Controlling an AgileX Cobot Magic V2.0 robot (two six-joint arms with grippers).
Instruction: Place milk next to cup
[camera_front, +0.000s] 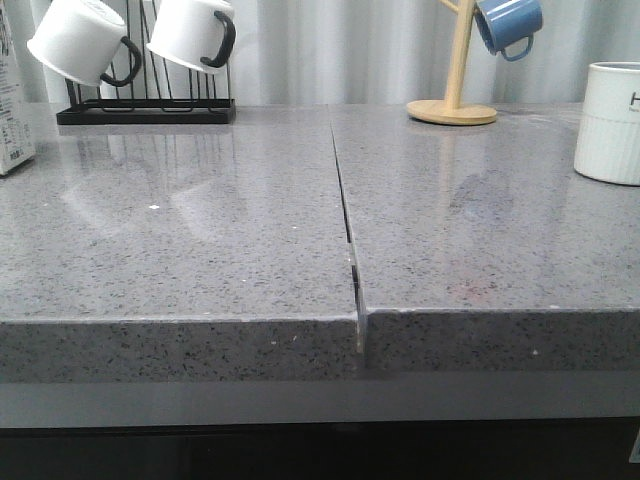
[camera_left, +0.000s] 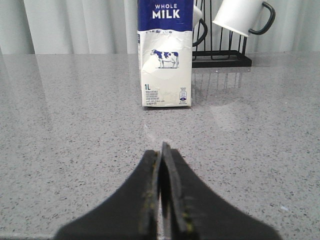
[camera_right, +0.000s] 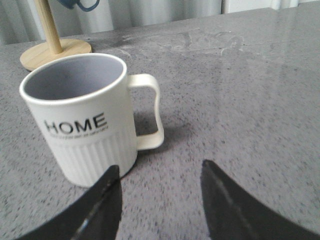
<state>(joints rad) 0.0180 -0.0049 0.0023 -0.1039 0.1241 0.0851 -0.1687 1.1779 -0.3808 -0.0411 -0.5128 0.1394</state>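
Since the milk (camera_left: 165, 52) stands upright at the far left of the speckled grey surface (camera_front: 200, 250), well apart from the cup (camera_front: 610, 122) at the far right, the reach is not yet begun. The left hand (camera_left: 162, 150) is closed and must open; the right hand (camera_right: 160, 175) is open by the smooth ceramic cup.

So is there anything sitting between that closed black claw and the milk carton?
No. In the left wrist view, only bare grey countertop lies between the shut left end effector and the milk carton.
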